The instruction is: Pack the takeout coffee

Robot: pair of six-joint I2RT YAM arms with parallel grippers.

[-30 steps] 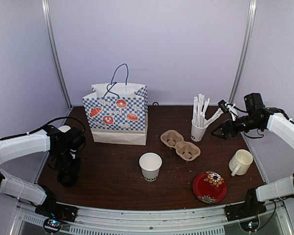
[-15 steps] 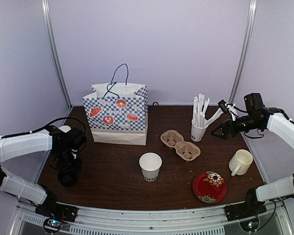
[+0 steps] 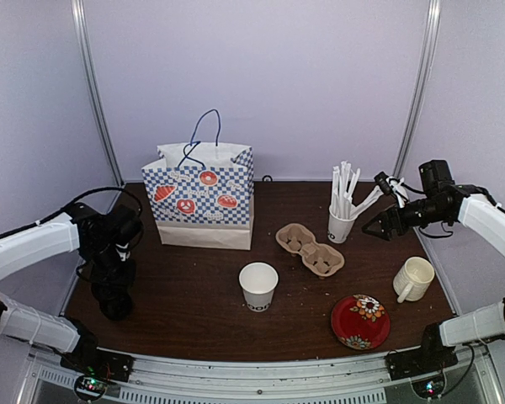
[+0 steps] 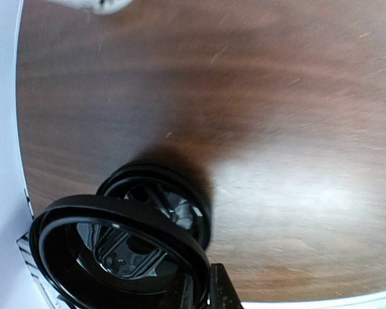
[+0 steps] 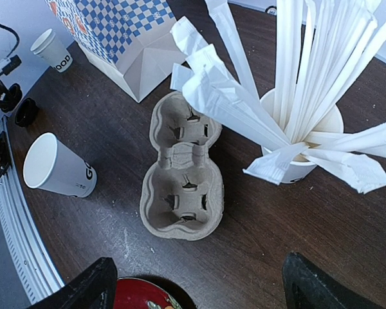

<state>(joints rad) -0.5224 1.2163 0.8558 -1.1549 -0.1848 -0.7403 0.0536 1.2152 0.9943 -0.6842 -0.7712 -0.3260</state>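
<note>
jaws of the left gripper (image 4: 204, 291) are pinched narrow on the near rim of a black lid (image 4: 116, 248), which hangs tilted just above another black lid (image 4: 159, 193) lying on the dark wooden table (image 4: 276, 96) near its front left corner. whether the two lids touch cannot be told from the wrist view.

jaws of the right gripper (image 5: 199, 264) stand wide with nothing between them. it hovers over the right half of the table, near a cup of white stirrer sticks (image 5: 302, 138) and apart from it.

one white paper cup (image 3: 258, 286) stands upright and lidless near the middle of the table, toward the front edge, with black lettering on its side. it sits just left of a pulp two-cup carrier (image 3: 310, 248), both of whose wells are vacant. a second paper cup (image 5: 50, 50), also open at the top and lettered in black, stands far left near the table edge, beyond the left corner of a blue-and-white checked paper bag (image 3: 204, 198). the bag stands upright at the back, its mouth open and its blue cord handles up.

a cream mug (image 3: 413, 278) and a red flowered plate (image 3: 360, 321) sit at the front right, near each other but not touching.
</note>
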